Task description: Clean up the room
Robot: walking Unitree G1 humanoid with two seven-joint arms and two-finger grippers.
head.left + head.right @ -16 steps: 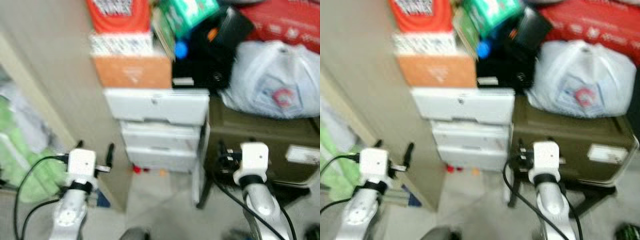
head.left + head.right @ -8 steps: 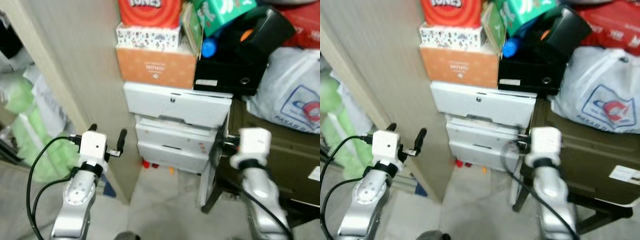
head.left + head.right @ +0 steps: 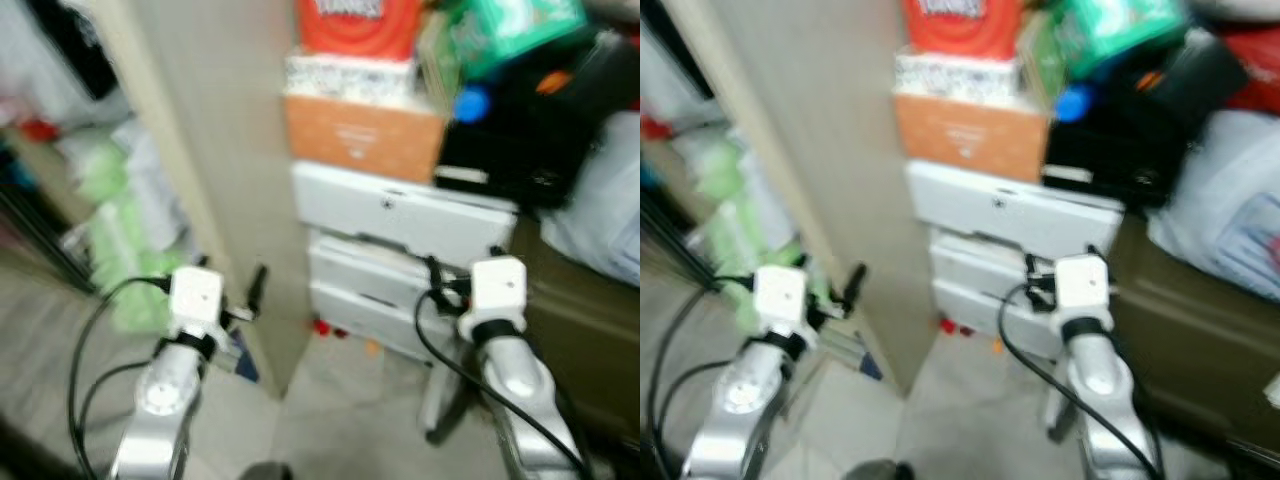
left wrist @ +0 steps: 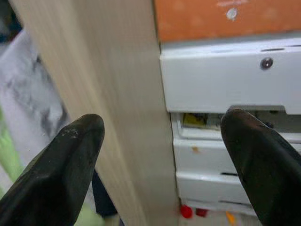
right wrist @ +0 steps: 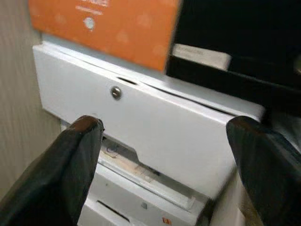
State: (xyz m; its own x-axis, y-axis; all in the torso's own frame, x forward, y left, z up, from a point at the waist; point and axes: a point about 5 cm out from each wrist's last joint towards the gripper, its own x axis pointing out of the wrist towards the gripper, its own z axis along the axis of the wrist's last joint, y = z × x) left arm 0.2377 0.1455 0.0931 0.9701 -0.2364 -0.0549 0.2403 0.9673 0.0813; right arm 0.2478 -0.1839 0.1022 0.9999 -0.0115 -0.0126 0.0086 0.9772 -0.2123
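Observation:
Both arms are held up in front of a white drawer unit (image 3: 400, 210) whose middle drawer stands slightly ajar. My left gripper (image 4: 162, 120) is open and empty, facing the edge of a tall beige wooden panel (image 3: 230, 150) beside the drawers. The right gripper (image 5: 164, 125) is also open and empty, close to the top drawer front with its small round lock (image 5: 115, 92). An orange box (image 3: 362, 135), a patterned box and a red box (image 3: 355, 20) are stacked on the unit. Small red and orange bits (image 3: 325, 328) lie on the floor at its foot.
A black bag (image 3: 540, 120), a green pack (image 3: 510, 25) and a white plastic bag (image 3: 610, 220) pile up at the right over a dark case (image 3: 580, 330). Green and white bags (image 3: 125, 230) fill the space left of the panel. Pale floor (image 3: 340, 420) lies below.
The whole picture has slid to the right and blurred, so the camera has turned left; more of the clutter left of the panel shows. Both grippers stay open and empty.

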